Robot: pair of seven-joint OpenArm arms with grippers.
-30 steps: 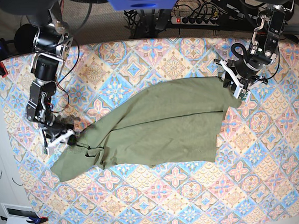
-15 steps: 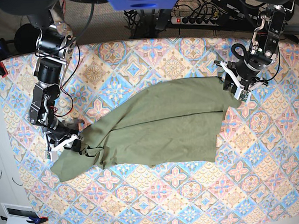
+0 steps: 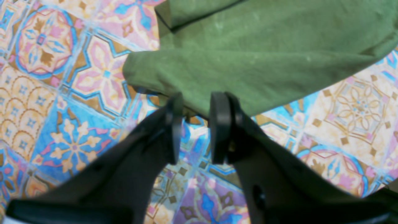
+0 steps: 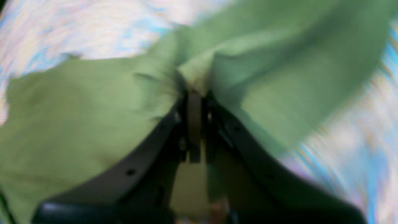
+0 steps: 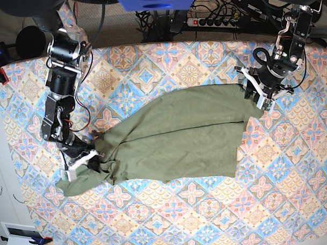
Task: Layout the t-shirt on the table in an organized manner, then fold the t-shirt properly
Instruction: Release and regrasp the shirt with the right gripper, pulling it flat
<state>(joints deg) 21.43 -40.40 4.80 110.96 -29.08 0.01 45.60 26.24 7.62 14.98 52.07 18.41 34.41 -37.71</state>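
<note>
Found the t-shirt [image 5: 180,135] lying as a slanted, half-spread sheet across the middle of the table [image 5: 210,217], one bunched end near the base view's lower left, the other reaching toward its upper right. Not flat yet — a long crease along the body, the lower-left end crumpled.

Right gripper [image 4: 194,93]: clamped tight on a gathered pinch of green fabric, cloth fanning out to both sides of the jaws in the blurred wrist view. Left gripper [image 3: 194,102]: jaws narrowly parted, patterned tablecloth visible in the gap, the shirt's rounded folded edge lying right at the fingertips. No clear pinch visible there; cannot say whether any cloth was caught.

Judged the step in hand as the laying-out, with folding not begun. To do it well:

- Secure the far corner first. Push the left jaws further over the folded edge and close on both layers, not just brush the hem.
- Lift the right-hand pinch only a little, enough to free the crumpled end from the cloth beneath.
- Draw the two ends apart along one line, gently — enough tension to pull the long crease out, not so much as to slip fabric from a shallow grip.
- Lower both ends together, square to the table's edges.

Main risk, as judged: a thin pinch on the right bunching more fabric rather than spreading it.
</note>
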